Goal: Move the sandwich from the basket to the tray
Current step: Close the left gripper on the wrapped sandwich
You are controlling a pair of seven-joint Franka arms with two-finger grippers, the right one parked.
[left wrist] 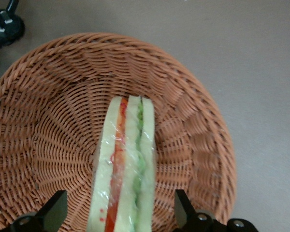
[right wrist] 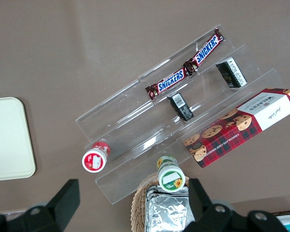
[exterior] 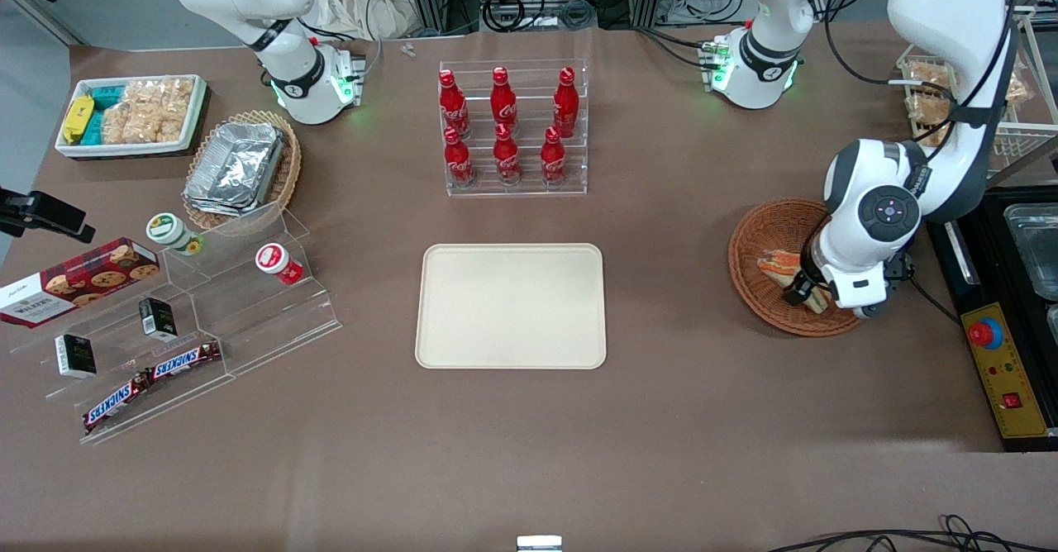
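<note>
Inside basket (left wrist: pixel 193 111) – sandwich (left wrist: pixel 125 164), claw (left wrist: pixel 121 212) spread wide astride it, tray (exterior: pixel 511 305) bare

The sandwich (left wrist: pixel 124 164) is a clear-wrapped wedge of pale bread with an orange-red and a green filling stripe, lying in the round reddish-brown woven basket (left wrist: pixel 48 96) with its layered edge facing up. The basket (exterior: pixel 764 242) sits on the brown surface toward the working arm's end, well apart from the tray (exterior: pixel 511 306), a flat cream-beige rectangle with rounded corners and a low rim near the middle. The pincer (left wrist: pixel 121 212) hangs low over the basket, fingers (left wrist: pixel 55 208) spread on either side of the sandwich, not touching it.
</note>
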